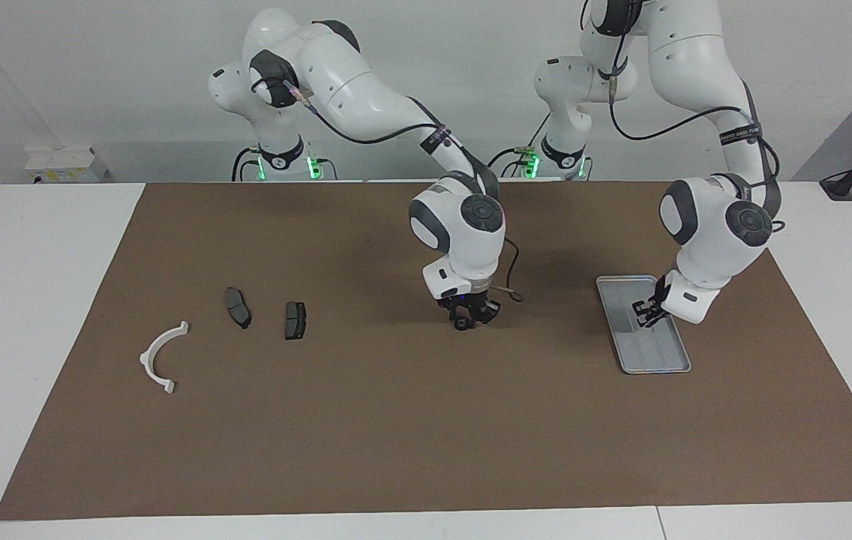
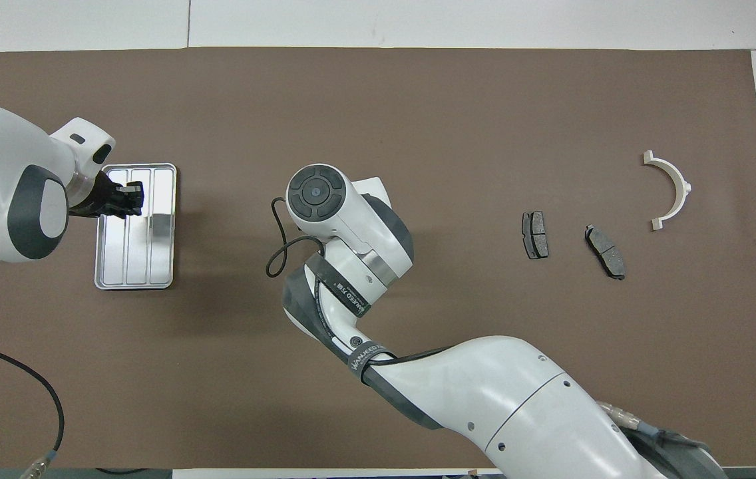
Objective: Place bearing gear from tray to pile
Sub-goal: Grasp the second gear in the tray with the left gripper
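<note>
Bearing gear (image 1: 462,324), small and black, sits at mid-counter on the brown mat (image 1: 396,420), and I see the right pincer (image 1: 465,321) closing round it. My left pincer (image 1: 649,313) hangs partly closed over the tray (image 1: 655,360); whether it holds anything I cannot tell. The pile lies toward the right arm's end: two dark pads (image 1: 295,320) and a white bracket (image 1: 160,358).

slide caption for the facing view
Right pincer at a small black gear mid-mat; left pincer over the tray.
</note>
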Robot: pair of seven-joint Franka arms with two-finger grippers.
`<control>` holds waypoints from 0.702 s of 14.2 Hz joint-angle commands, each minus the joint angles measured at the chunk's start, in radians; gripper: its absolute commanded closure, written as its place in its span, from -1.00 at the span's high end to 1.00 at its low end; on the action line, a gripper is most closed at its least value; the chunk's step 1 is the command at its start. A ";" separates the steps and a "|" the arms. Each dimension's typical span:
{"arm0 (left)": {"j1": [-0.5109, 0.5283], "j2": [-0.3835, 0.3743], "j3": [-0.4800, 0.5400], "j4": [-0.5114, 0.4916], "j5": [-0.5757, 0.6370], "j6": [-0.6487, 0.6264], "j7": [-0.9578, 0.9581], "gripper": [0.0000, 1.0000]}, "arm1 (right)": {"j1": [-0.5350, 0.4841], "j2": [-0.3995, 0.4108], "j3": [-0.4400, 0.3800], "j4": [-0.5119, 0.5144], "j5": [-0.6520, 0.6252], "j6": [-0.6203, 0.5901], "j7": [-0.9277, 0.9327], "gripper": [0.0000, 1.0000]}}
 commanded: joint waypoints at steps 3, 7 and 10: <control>-0.032 -0.011 0.002 0.009 -0.009 -0.030 -0.073 -1.00 | -0.013 0.005 0.004 -0.018 -0.006 0.012 -0.021 -1.00; -0.117 -0.011 0.002 0.020 -0.008 -0.030 -0.237 -1.00 | -0.043 -0.013 -0.003 0.003 -0.024 -0.076 -0.088 -1.00; -0.176 -0.007 0.002 0.025 -0.008 -0.012 -0.339 -1.00 | -0.163 -0.063 0.004 0.117 -0.018 -0.256 -0.352 -1.00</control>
